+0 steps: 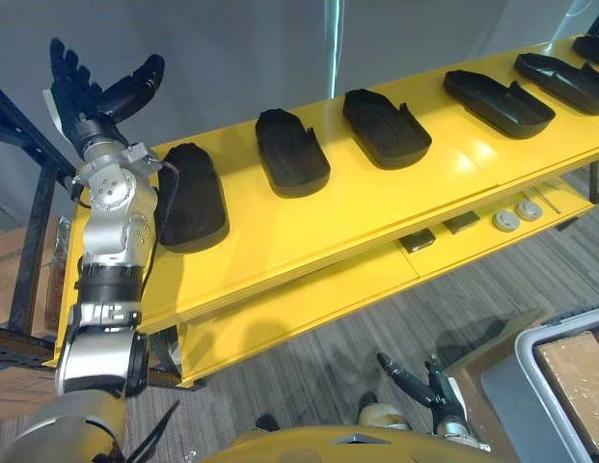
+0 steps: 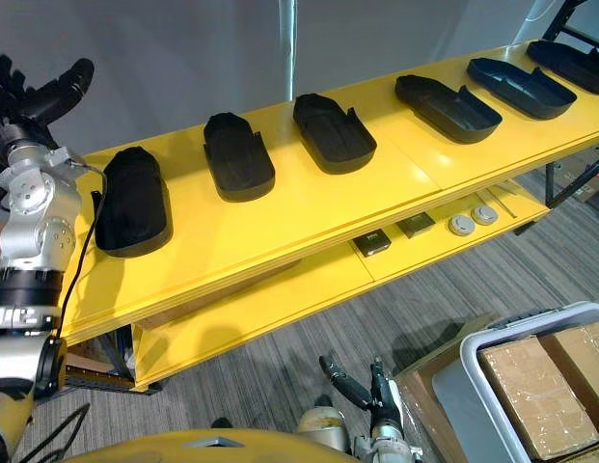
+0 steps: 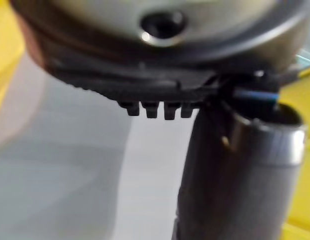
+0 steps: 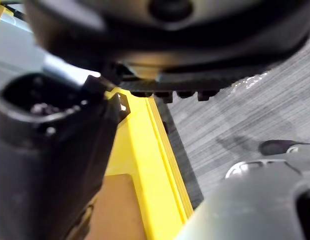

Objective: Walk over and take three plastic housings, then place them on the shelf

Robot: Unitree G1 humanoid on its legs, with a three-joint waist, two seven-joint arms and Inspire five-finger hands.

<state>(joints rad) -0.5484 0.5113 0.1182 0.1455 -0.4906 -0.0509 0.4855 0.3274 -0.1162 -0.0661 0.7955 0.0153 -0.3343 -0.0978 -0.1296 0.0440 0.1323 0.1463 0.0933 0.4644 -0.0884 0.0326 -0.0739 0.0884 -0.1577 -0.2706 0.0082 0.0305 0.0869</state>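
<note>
Several black plastic housings lie in a row on the top of the yellow shelf (image 1: 376,207): the nearest (image 1: 191,198) at the left end, then a second (image 1: 291,152), a third (image 1: 386,127) and more (image 2: 449,106) towards the right. My left hand (image 1: 96,87) is raised above and behind the leftmost housing, open, with fingers spread and nothing in it. My right hand (image 1: 415,381) hangs low over the floor in front of the shelf, open and holding nothing.
The lower shelf board (image 1: 309,309) carries two round white discs (image 1: 518,214) and small dark boxes (image 1: 416,239). A grey bin (image 2: 473,386) with wrapped cardboard boxes (image 2: 530,381) stands on the floor at the lower right. A dark frame (image 1: 29,251) stands left of the shelf.
</note>
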